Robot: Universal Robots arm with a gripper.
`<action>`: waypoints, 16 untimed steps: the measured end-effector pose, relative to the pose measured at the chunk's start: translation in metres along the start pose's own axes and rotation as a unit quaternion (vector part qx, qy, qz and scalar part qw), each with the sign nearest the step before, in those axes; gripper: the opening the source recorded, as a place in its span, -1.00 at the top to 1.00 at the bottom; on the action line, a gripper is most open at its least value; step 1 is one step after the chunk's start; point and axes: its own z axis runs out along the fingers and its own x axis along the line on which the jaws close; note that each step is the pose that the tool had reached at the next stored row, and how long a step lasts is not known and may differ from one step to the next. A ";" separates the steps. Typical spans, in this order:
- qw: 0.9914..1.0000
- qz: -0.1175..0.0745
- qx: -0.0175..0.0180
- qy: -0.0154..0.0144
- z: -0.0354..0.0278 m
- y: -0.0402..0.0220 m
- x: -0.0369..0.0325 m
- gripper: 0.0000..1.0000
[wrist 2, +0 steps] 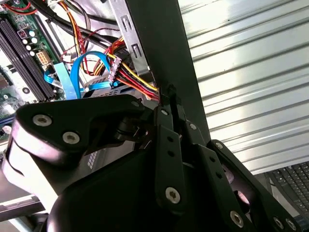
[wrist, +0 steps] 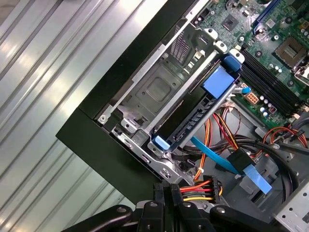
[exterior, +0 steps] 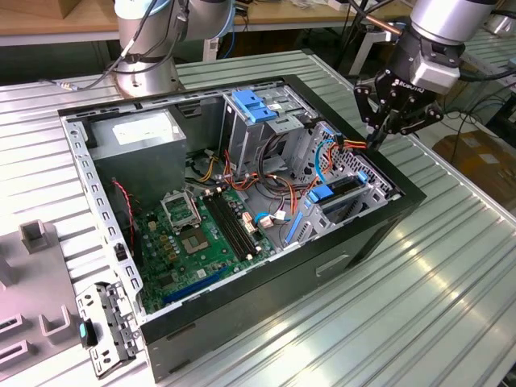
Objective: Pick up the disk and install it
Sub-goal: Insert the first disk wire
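The gripper [exterior: 377, 139] hangs over the case's rim at the exterior view's right, fingers together, their tips at the bundle of red, yellow and black power wires [wrist: 197, 189]; they pinch it. In the second wrist view the gripper's black links hide most of the bay. The first wrist view shows the disk [wrist: 198, 113] seated edge-on in its metal cage [wrist: 154, 92], blue rail up, near the motherboard [wrist: 270, 29].

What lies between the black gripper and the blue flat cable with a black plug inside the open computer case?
In the first wrist view, a bundle of red, yellow and black wires lies between the gripper and the cable.
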 end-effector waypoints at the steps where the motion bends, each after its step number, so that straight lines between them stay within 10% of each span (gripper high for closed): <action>1: 1.000 0.000 0.000 0.000 0.0000 0.0000 0.0000 0.66; 7: 1.000 0.031 -0.001 0.001 0.0000 0.0000 0.0000 0.66; 16: 0.996 0.084 -0.003 0.002 0.0000 0.0005 -0.0005 0.66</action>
